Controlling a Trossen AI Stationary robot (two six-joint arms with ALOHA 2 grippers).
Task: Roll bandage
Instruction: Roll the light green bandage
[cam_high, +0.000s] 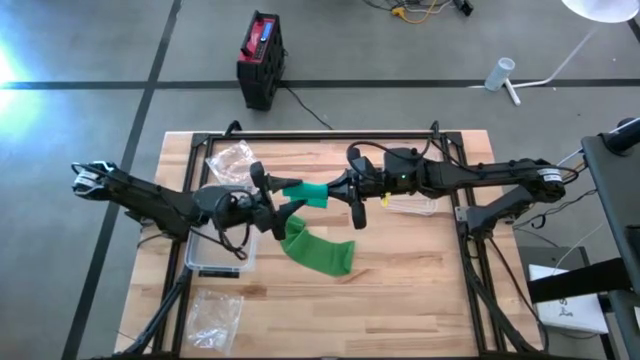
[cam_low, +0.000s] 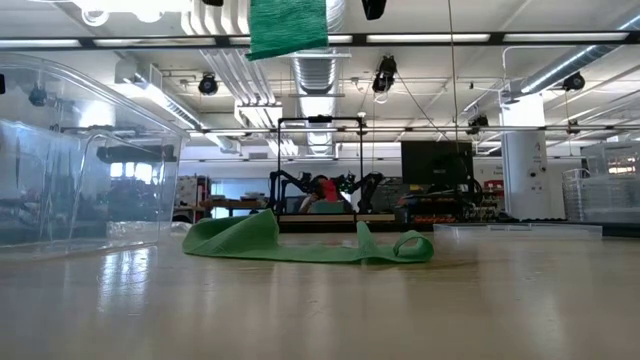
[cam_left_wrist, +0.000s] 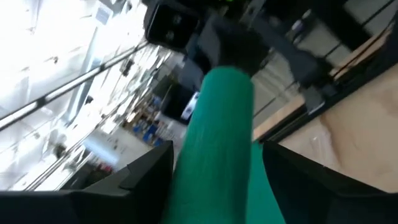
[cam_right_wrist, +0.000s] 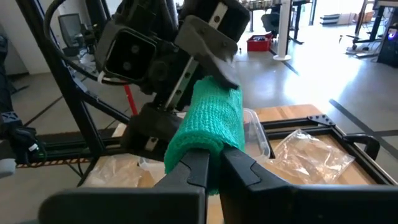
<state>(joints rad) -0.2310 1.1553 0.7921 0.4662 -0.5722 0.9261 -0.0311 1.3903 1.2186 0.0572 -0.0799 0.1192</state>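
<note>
Two green bandages (cam_high: 318, 246); two plastic bags (cam_high: 231, 159); one clear box (cam_high: 218, 254); two arms (cam_high: 150, 197).

Bandage (cam_high: 318, 250) on table (cam_high: 420, 290) centre; clear bin (cam_high: 218, 256) left; plastic bag (cam_high: 214, 316) near front-left corner.

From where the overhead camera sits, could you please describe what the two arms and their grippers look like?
Both arms are dark, slim and jointed, with black cables along them. The left gripper and right gripper have flat black fingers. A small green light glows on the right arm's wrist.
</note>
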